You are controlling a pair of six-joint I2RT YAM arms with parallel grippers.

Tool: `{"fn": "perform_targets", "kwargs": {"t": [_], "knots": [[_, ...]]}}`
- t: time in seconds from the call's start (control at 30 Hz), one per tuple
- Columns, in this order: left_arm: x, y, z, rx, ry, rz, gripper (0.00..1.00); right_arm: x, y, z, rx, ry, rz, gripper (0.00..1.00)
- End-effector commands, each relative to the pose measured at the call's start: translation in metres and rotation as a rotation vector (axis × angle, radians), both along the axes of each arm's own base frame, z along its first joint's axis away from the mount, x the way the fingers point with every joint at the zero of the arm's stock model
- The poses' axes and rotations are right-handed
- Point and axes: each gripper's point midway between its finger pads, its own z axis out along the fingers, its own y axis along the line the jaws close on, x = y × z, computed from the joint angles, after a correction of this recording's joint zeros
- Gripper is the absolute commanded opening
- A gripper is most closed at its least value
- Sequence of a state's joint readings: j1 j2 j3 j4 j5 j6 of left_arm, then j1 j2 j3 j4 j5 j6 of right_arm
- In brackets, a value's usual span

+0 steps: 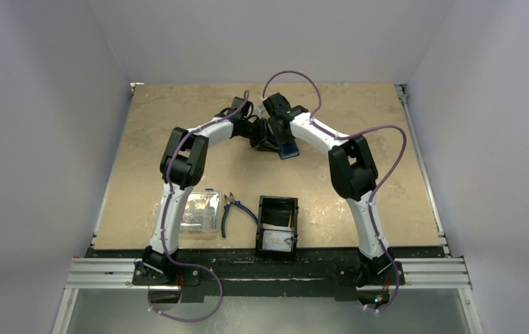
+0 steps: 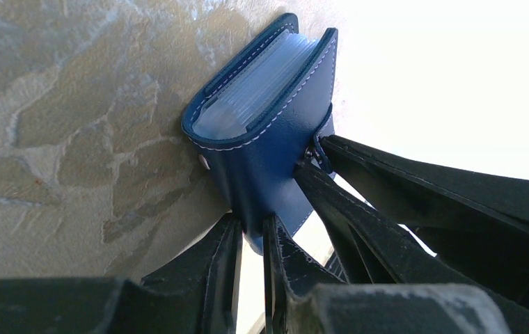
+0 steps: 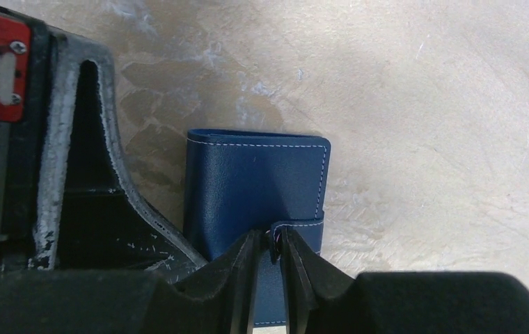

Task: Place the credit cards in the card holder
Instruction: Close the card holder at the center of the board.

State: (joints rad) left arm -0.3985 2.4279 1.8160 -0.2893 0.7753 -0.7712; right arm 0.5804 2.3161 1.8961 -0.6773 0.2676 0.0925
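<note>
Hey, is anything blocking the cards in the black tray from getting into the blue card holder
Yes. The card holder is folded shut, its strap pinched by the right gripper, while the left gripper grips its lower edge. The cards sit in the black tray, apart from both grippers.

I saw plain pale walls closing in three sides. The mottled tan table sat evenly lit between them.

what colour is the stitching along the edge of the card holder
White, on navy blue card holder; clearest in the right wrist view.
</note>
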Motion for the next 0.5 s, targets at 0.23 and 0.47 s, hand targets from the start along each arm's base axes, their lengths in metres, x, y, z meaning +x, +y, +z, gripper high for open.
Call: {"fn": "perform_targets", "kwargs": {"t": [0.23,0.47], "knots": [[0.008,-0.025,-0.015,-0.012,-0.09,-0.011,0.07,-0.191,0.125,-0.12,0.552,0.708,0.293,0.31],[0.007,-0.022,-0.015,-0.011,-0.089,-0.012,0.07,-0.198,0.12,-0.125,0.598,0.745,0.239,0.3]]}}
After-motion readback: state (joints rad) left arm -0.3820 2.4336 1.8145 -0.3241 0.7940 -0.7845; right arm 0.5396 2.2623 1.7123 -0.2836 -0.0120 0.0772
